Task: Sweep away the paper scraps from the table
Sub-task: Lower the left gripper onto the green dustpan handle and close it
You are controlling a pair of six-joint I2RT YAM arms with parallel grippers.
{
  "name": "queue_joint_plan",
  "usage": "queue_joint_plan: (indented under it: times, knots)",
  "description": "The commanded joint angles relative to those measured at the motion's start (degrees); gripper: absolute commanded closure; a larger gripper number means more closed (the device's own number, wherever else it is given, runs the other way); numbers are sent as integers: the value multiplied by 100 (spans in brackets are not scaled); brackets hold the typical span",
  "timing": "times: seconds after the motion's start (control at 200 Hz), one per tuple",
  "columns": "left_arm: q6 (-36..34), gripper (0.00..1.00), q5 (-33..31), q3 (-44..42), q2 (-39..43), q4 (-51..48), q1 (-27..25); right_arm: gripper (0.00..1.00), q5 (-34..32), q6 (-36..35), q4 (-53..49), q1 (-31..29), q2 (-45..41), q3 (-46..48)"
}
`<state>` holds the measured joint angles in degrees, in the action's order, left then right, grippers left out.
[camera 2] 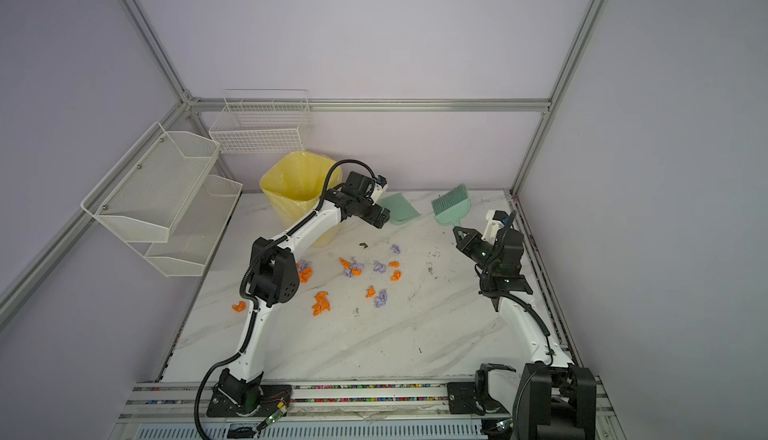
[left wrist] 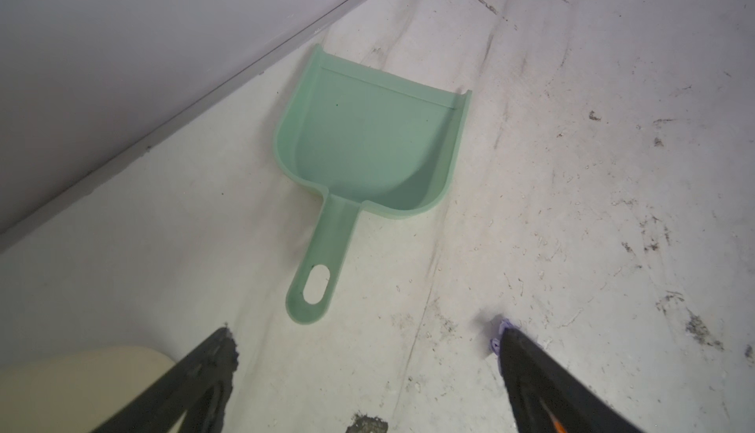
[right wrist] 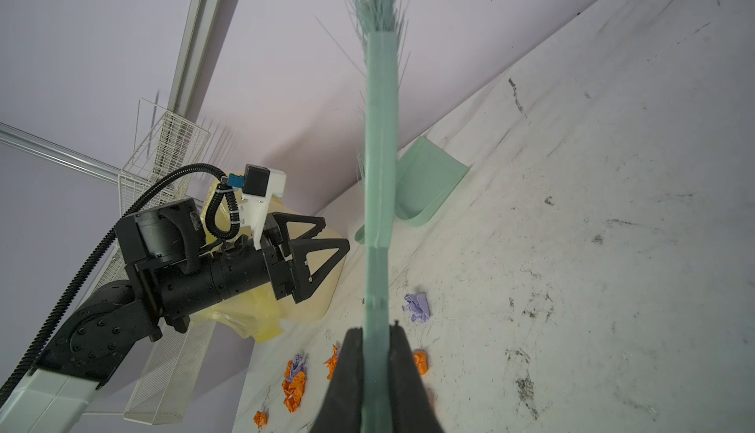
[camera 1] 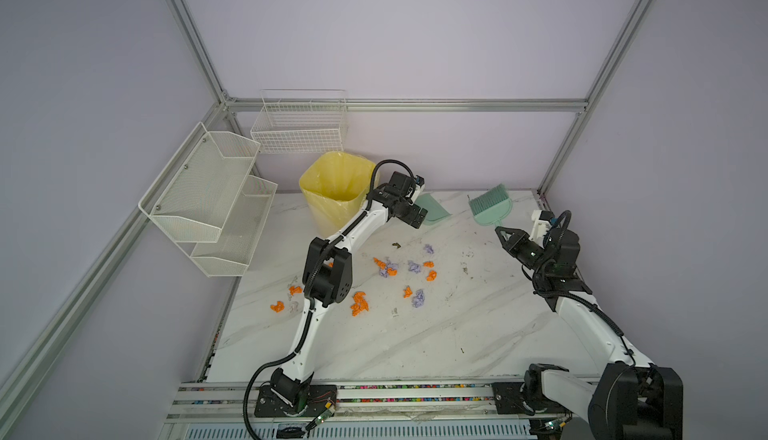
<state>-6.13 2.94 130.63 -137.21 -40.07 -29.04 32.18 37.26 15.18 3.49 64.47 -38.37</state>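
Quick tally: one green dustpan (left wrist: 367, 141), one green brush (camera 1: 494, 213), one yellow bin (camera 1: 324, 209). The paper wads (camera 1: 417, 297) come to roughly seven orange and five lilac, though clumps blur the count. Two robot arms (camera 1: 320, 276), one wire basket (camera 1: 299, 135), one mesh shelf (camera 1: 199, 193) with two tiers.

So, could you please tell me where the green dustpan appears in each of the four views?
In both top views: green dustpan at the far edge of the table, between yellow bin and brush.
Left wrist: dustpan mid-picture, handle toward the camera.
Right wrist: dustpan mid-picture, just behind the held brush.
Shared landmark: the open left gripper near its handle.
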Motion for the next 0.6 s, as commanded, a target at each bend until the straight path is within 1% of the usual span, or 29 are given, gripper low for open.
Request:
queue_joint_plan:
  times: [0.0,0.185,0.285,0.43,0.595]
  knots:
    - [-722,0,-361,658,-246,66,-85,100,-27,-201,20,16,26,52]
    - [-923,0,-124,872,-613,48,-36,100,-2,-182,134,20,142,137]
    - [-982,0,-151,909,-760,78,-40,100,15,-184,203,20,235,126]
    - [-672,0,232,995,-887,172,111,100,60,-181,305,15,336,213]
    - [-565,0,243,1004,-880,347,218,100,94,-180,385,17,416,254]
